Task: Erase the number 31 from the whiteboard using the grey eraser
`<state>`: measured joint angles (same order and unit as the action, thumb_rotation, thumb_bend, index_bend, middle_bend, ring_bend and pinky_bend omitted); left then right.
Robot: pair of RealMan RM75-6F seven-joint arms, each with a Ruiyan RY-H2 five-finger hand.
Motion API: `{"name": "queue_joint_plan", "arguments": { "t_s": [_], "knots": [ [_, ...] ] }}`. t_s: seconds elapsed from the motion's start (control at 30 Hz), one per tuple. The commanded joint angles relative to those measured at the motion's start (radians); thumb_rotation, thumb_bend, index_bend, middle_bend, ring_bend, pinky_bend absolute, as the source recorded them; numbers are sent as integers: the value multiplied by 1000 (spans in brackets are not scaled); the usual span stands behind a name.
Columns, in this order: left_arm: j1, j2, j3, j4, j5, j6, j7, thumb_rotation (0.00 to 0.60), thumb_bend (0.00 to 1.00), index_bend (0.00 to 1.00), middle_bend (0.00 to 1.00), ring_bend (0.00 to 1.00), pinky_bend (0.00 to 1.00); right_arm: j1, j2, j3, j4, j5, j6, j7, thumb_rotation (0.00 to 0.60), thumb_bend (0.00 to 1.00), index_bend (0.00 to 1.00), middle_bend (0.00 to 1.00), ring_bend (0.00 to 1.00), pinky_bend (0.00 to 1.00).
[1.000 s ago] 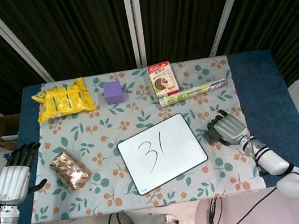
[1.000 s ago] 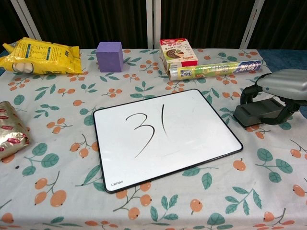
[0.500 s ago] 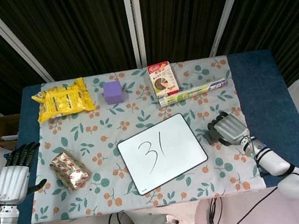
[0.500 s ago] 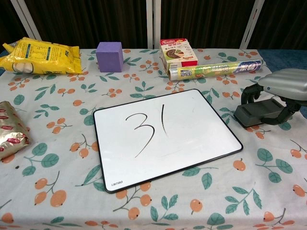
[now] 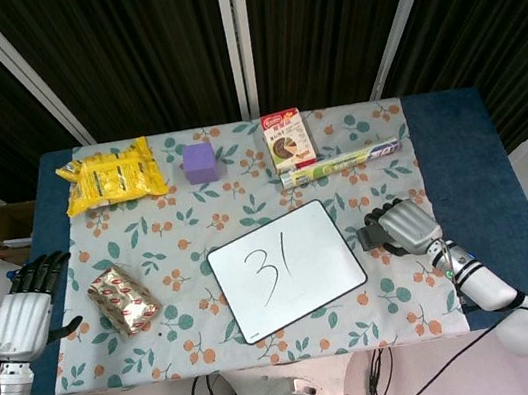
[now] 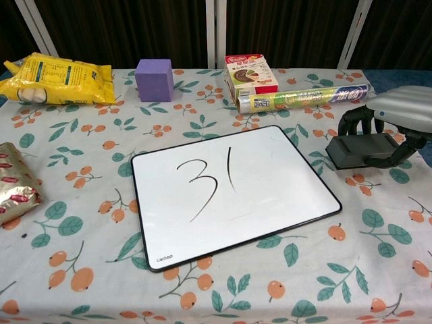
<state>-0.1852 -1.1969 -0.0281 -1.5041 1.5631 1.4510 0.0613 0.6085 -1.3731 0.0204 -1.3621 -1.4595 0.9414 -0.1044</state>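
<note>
While the floral tablecloth (image 5: 168, 350) spreads over most of the table, the whiteboard (image 6: 270, 202) lies flat near its front middle, with the number 31 (image 6: 209, 177) written in black and unsmudged. To the board's right, just off its edge, the right hand (image 5: 409, 226) arches over the grey eraser (image 6: 361, 150), fingers (image 6: 351, 121) curled down around its sides in a grasp; the chest view shows the eraser level and raised slightly off the cloth (a shadow sits below it), apart from the board. At the far left edge, the left hand (image 5: 23, 321) hangs beside the table, fingers straight and spread, holding nothing. Along the back lie a yellow snack bag (image 6: 57, 77), a roll of cling film (image 6: 304, 98), a small red-topped box (image 6: 250, 74) touching the roll, and a purple cube (image 6: 154, 79). A red-and-gold packet (image 5: 123, 300) rests near the left side, well apart from the whiteboard.
</note>
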Motion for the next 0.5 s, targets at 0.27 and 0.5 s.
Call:
{"name": "queue_joint_plan", "arguments": {
  "t_s": [0.27, 0.5],
  "knots": [
    [3, 0, -2, 4, -1, 8, -8, 600, 50, 100, 91, 87, 169, 12, 56, 16, -131, -90, 81, -18, 600, 261, 608, 535, 492, 546],
    [9, 2, -2, 13, 0, 19, -24, 600, 51, 101, 91, 87, 169, 59, -11, 12, -195, -157, 56, -157, 600, 261, 621, 546, 498, 556]
  ]
}}
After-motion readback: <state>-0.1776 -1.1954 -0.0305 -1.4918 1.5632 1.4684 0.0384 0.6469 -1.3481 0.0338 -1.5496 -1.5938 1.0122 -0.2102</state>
